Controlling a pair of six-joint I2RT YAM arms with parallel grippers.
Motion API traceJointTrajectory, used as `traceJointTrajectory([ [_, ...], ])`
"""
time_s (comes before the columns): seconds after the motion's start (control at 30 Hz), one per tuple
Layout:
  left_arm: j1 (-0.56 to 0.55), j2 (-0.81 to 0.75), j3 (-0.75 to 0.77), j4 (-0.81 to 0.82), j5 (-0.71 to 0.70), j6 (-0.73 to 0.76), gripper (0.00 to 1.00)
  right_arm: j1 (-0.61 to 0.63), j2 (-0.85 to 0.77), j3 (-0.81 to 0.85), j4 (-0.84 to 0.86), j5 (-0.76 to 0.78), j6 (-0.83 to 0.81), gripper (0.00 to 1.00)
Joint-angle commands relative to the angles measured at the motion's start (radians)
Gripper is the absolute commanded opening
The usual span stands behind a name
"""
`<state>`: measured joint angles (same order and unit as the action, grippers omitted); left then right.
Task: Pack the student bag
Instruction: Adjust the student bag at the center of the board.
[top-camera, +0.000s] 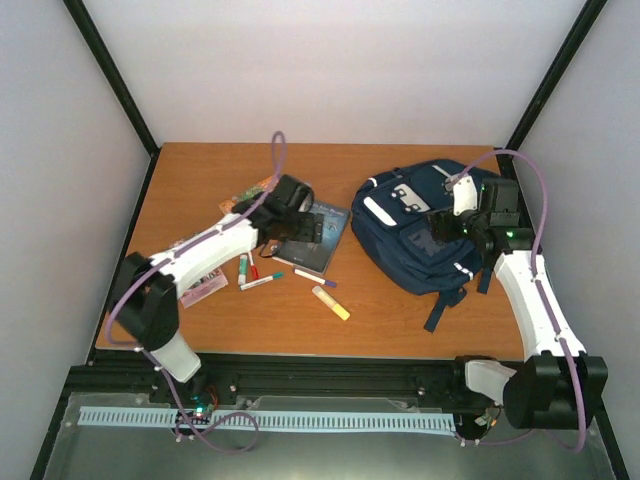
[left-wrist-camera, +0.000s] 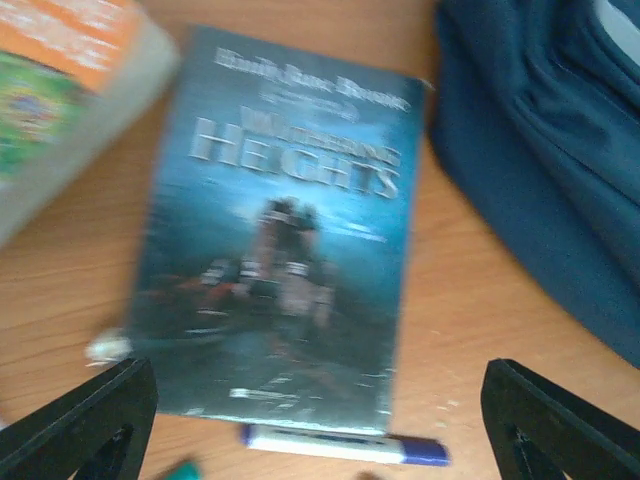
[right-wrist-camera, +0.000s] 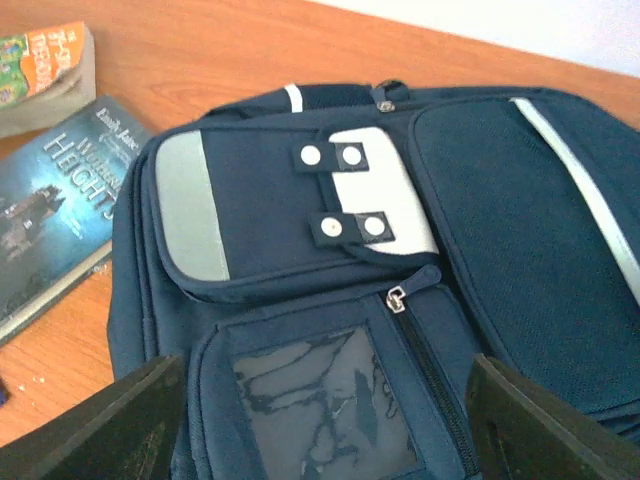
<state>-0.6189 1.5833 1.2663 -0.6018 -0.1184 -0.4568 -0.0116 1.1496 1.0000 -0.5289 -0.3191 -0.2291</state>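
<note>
The student bag (top-camera: 415, 240) is a navy backpack with white patches, lying flat at the right of the table; its edge shows in the left wrist view (left-wrist-camera: 545, 150). My right gripper (top-camera: 452, 226) hovers open just above the front pockets (right-wrist-camera: 325, 410), over a clear window pocket (right-wrist-camera: 320, 400) and beside a closed zip pull (right-wrist-camera: 397, 298). My left gripper (top-camera: 305, 218) is open above a dark blue "Wuthering Heights" book (left-wrist-camera: 285, 230), its fingers (left-wrist-camera: 90, 420) straddling the book's near edge, holding nothing.
An orange and green book (left-wrist-camera: 60, 90) lies left of the blue one. A white and purple marker (left-wrist-camera: 345, 447) rests at the blue book's near edge. Red and green markers (top-camera: 255, 275), a yellow stick (top-camera: 331, 302) and a pink pouch (top-camera: 203, 290) lie nearer the front.
</note>
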Motion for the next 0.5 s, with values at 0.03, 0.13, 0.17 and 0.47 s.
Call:
traceJointTrajectory([
  [0.03, -0.097, 0.146, 0.147, -0.032, 0.172, -0.067, 0.92, -0.031, 0.089, 0.049, -0.092, -0.038, -0.09, 0.8],
  [0.13, -0.133, 0.201, 0.168, -0.012, 0.24, -0.075, 0.91, -0.057, 0.169, 0.088, -0.122, -0.035, -0.119, 0.81],
  [0.17, -0.143, 0.216, 0.174, -0.009, 0.264, -0.071, 0.91, -0.067, 0.199, 0.104, -0.127, -0.03, -0.128, 0.81],
  [0.47, -0.215, 0.267, 0.167, -0.018, 0.384, 0.003, 0.87, -0.186, 0.53, 0.371, -0.188, 0.01, -0.192, 0.8],
])
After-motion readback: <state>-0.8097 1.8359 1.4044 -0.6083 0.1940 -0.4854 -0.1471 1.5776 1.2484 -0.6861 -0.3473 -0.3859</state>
